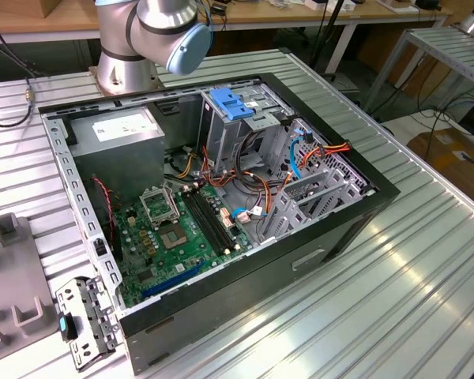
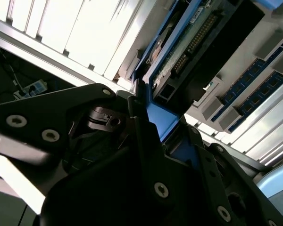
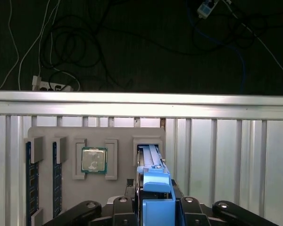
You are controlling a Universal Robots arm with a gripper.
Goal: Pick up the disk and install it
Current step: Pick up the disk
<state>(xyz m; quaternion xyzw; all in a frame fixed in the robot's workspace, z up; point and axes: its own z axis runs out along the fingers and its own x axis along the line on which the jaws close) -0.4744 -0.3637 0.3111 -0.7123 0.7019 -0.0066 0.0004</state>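
1. The tool point(image 3: 156, 203) is gripping the disk point(image 3: 155, 181); its black fingers point(image 3: 125, 209) are pressing against the bright blue carrier rails from either side.
2. In the second wrist view, the tool point(image 2: 162, 117) is holding the disk point(image 2: 193, 42) with the dark body and green circuit board facing the camera, and one of the fingers point(image 2: 137, 108) is touching the blue rail.
3. The disk is standing on edge, its far end sitting at the mouth of a slot in a gray tray point(image 3: 99, 133). Whether it is resting in the slot or hanging just clear of it cannot be told.
4. A processor point(image 3: 94, 160) is lying flat in the tray pocket just beside that slot. Two memory modules point(image 3: 30, 174) are standing on edge beyond it, so the processor is lying between them and the disk.
5. The tray is lying on a ribbed metal counter point(image 3: 226, 165), near its edge. Past that edge a power strip point(image 3: 52, 86) is lying on the dark floor point(image 3: 132, 56).
6. In the exterior view, the arm point(image 1: 154, 31) is rising from the counter point(image 1: 395, 292) behind an open computer case point(image 1: 245, 276), and the tray point(image 1: 16, 292) is lying near the case on the exterior view's left.
7. Inside the case, a motherboard point(image 1: 182, 229) is lying flat, a power supply point(image 1: 122, 130) is occupying one corner, and a pale blue slotted bracket point(image 1: 235, 105) is sitting atop the drive cage.
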